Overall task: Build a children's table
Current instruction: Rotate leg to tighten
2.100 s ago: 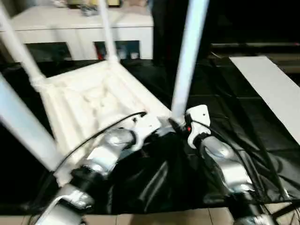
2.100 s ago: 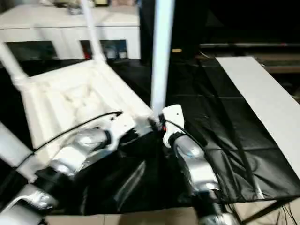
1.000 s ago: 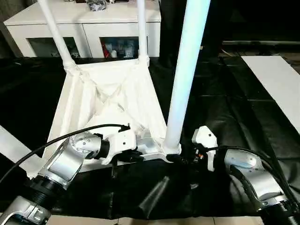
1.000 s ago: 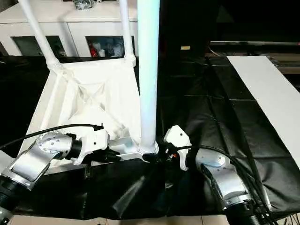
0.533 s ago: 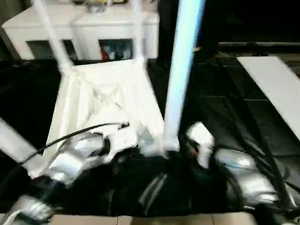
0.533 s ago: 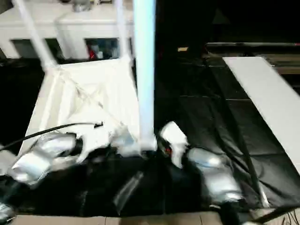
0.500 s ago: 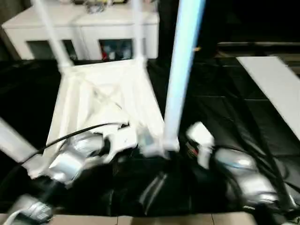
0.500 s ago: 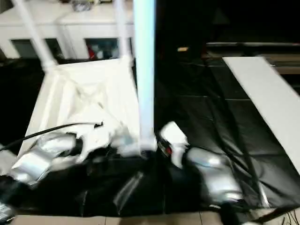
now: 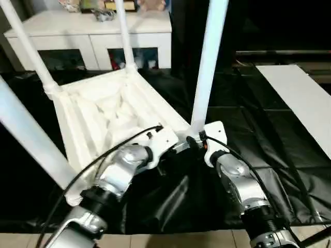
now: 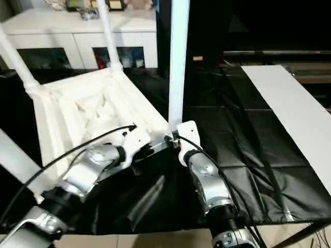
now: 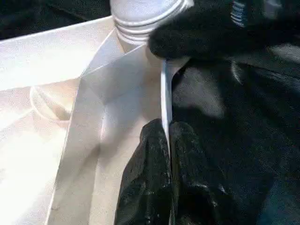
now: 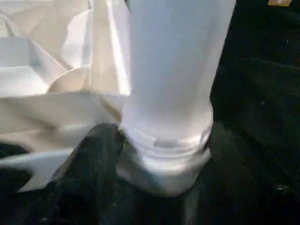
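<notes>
- Head views: we find the children's table lying upside down on the black-covered work table, ribbed underside up, with four legs rising from its corner sockets. The left end effector sits at the tabletop's near rim; the right end effector is at the base of the near leg. We judge this split deliberate: one arm steadies the top while the other works the leg into its socket.
- Left wrist view: the left fingers are pressed together, pinching the thin rim wall of the tabletop between them. The other arm's black finger shows against the ribbed leg collar.
- Right wrist view: the right fingers stand spread on either side of the leg's threaded base, touching or very nearly so; we cannot confirm a firm grip.
- Clearance: the white cabinet stands beyond the far edge, and the flat white board lies well apart on the right. Open covering remains between board and near corner, giving the right arm room.
</notes>
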You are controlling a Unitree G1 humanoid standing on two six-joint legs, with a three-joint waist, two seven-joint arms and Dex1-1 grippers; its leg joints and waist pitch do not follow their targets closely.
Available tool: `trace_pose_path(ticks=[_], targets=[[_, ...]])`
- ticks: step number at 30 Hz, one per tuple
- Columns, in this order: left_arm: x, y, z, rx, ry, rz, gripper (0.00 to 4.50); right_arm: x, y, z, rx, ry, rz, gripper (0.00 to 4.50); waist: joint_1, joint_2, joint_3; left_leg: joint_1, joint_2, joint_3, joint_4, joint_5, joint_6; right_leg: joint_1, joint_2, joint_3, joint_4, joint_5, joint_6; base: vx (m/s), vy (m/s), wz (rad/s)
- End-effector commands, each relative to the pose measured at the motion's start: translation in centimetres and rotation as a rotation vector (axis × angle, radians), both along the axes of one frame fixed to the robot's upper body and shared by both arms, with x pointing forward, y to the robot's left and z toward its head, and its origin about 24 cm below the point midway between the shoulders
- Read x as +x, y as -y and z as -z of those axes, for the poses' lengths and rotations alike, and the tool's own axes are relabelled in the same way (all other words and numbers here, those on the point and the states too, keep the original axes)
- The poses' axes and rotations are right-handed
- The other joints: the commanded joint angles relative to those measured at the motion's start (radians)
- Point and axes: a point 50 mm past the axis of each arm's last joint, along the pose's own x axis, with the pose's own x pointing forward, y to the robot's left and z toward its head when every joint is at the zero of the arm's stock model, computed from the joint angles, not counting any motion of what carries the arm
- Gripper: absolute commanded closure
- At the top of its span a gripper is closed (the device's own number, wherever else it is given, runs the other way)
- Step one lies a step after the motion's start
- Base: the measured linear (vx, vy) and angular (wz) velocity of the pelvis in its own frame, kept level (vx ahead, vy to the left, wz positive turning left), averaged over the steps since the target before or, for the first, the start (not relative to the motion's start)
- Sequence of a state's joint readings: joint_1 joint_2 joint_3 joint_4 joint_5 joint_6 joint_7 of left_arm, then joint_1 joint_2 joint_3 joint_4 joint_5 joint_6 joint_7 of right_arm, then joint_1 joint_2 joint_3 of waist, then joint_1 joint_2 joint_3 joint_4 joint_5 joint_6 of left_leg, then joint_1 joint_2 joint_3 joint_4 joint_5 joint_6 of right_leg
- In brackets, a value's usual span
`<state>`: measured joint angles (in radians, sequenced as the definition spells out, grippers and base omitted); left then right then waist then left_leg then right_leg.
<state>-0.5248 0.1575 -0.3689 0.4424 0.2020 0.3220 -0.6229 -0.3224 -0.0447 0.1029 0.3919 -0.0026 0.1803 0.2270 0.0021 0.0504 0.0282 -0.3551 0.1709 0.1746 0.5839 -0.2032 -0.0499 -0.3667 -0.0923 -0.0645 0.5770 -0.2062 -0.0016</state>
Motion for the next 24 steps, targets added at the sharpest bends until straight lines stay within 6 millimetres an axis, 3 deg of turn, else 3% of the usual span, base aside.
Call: trace_pose_path(ticks=[1, 4, 5, 8, 10, 12, 16, 20, 24], targets=[[-0.8, 1.0, 1.3, 0.049, -0.025, 0.049, 4.50, -0.8, -3.6, -1.3, 0.082, 0.046, -0.185, 0.92, -0.003, -0.007, -0.033, -0.006, 0.051, -0.038, -0.098, -0.386, -0.001, 0.015, -0.056, 0.035, -0.088, -0.426, -0.094, 0.000, 0.000, 0.00], [-1.0, 0.1, 1.3, 0.062, -0.024, 0.072, 4.50, -0.8, -2.2, -1.9, 0.060, 0.076, -0.201, 0.68, -0.008, -0.008, -0.037, -0.007, 0.053, -0.033, -0.094, -0.358, 0.010, 0.015, -0.058, 0.039, -0.081, -0.341, -0.135, 0.000, 0.000, 0.00], [-1.1, -0.2, 1.2, 0.067, -0.025, 0.088, 4.50, -0.9, -1.8, -2.0, 0.040, 0.081, -0.213, 0.68, -0.002, -0.009, -0.041, -0.005, 0.054, -0.030, -0.090, -0.327, 0.018, 0.016, -0.056, 0.041, -0.077, -0.297, -0.147, 0.000, 0.000, 0.00], [-1.5, -1.0, 1.0, 0.072, -0.022, 0.166, 4.50, -1.5, 0.1, -2.3, -0.030, 0.076, -0.333, 0.68, 0.009, -0.009, -0.048, -0.015, 0.057, -0.023, -0.076, -0.208, 0.065, 0.023, -0.055, 0.041, -0.059, -0.134, -0.193, 0.018, -0.005, 0.00], [-1.7, -1.6, 1.0, 0.091, -0.030, 0.176, 4.50, -1.8, 0.7, -2.5, -0.036, 0.075, -0.371, 0.68, 0.010, -0.006, -0.051, -0.015, 0.056, -0.020, -0.072, -0.170, 0.080, 0.024, -0.055, 0.040, -0.052, -0.069, -0.215, 0.055, -0.020, -0.01], [-2.2, -2.3, 0.9, 0.102, -0.043, 0.235, 4.50, -2.3, 1.9, -2.7, -0.058, 0.069, -0.448, 0.68, 0.016, -0.008, -0.053, -0.017, 0.056, -0.016, -0.062, -0.097, 0.116, 0.030, -0.057, 0.040, -0.040, 0.043, -0.254, 0.053, -0.024, -0.01], [-3.8, -4.2, 1.0, 0.123, -0.131, 0.384, 4.50, -3.5, 4.2, -3.3, -0.110, 0.035, -0.600, 0.68, 0.027, -0.006, -0.050, -0.012, 0.061, -0.016, -0.063, -0.104, 0.132, 0.030, -0.054, 0.039, -0.037, 0.037, -0.263, 0.000, 0.000, 0.00], [-4.4, -5.3, 1.0, 0.135, -0.160, 0.427, 4.50, -4.1, 5.0, -3.7, -0.136, 0.009, -0.675, 0.68, 0.033, -0.004, -0.039, 0.003, 0.063, -0.011, -0.074, -0.217, 0.084, 0.019, -0.052, 0.042, -0.052, -0.118, -0.252, 0.000, 0.000, 0.00], [-5.2, -6.2, 0.7, 0.125, -0.211, 0.469, 4.50, -4.6, 6.2, -4.4, -0.141, -0.014, -0.726, 0.68, 0.037, -0.007, -0.038, 0.001, 0.065, -0.014, -0.081, -0.244, 0.050, 0.021, -0.055, 0.045, -0.053, -0.178, -0.228, 0.000, 0.000, 0.00]])
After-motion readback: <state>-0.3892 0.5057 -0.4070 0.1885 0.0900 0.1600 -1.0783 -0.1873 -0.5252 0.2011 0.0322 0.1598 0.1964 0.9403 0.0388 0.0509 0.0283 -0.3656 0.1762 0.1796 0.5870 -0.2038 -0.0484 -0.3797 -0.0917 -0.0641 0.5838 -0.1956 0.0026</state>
